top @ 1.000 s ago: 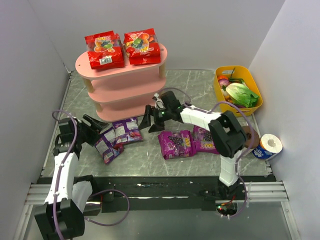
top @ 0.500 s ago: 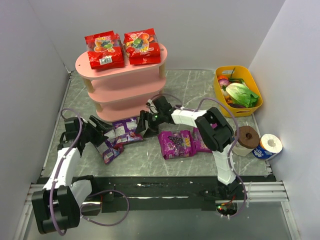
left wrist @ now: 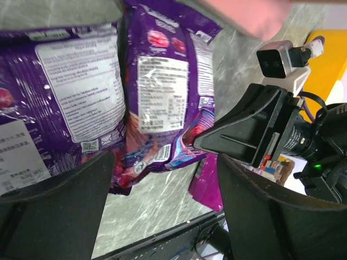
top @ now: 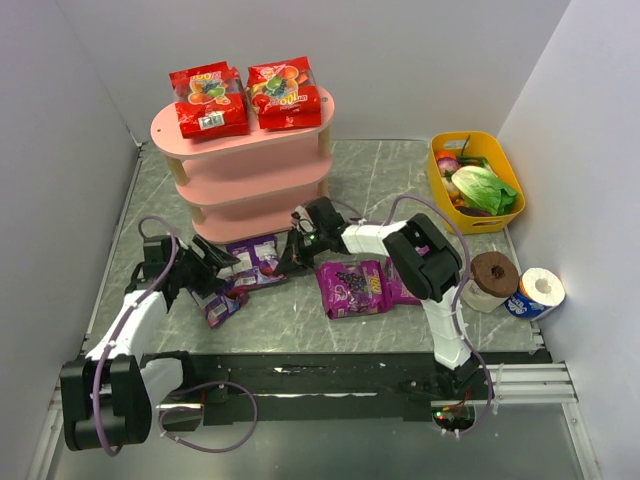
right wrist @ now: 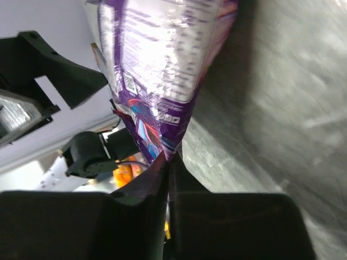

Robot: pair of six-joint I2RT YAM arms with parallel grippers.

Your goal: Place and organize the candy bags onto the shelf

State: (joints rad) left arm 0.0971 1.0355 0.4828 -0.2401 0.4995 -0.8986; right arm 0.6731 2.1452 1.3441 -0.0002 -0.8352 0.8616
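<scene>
blue-violet candy bag (top: 256, 258) flat on table (top: 300, 325), just in front of shelf (top: 255, 182) bottom tier, between both grippers. right gripper (top: 292, 257) at bag's right edge, fingers pressed together, pinching bag corner. left gripper (top: 215, 265) at bag's left side, jaws spread wide, gripping nothing; second blue-violet bag (top: 218, 298) just beside it. bag extends leftward from right gripper, toward left arm. right arm has hold, so lift to shelf likely its job. long axis unclear from above.
</scene>
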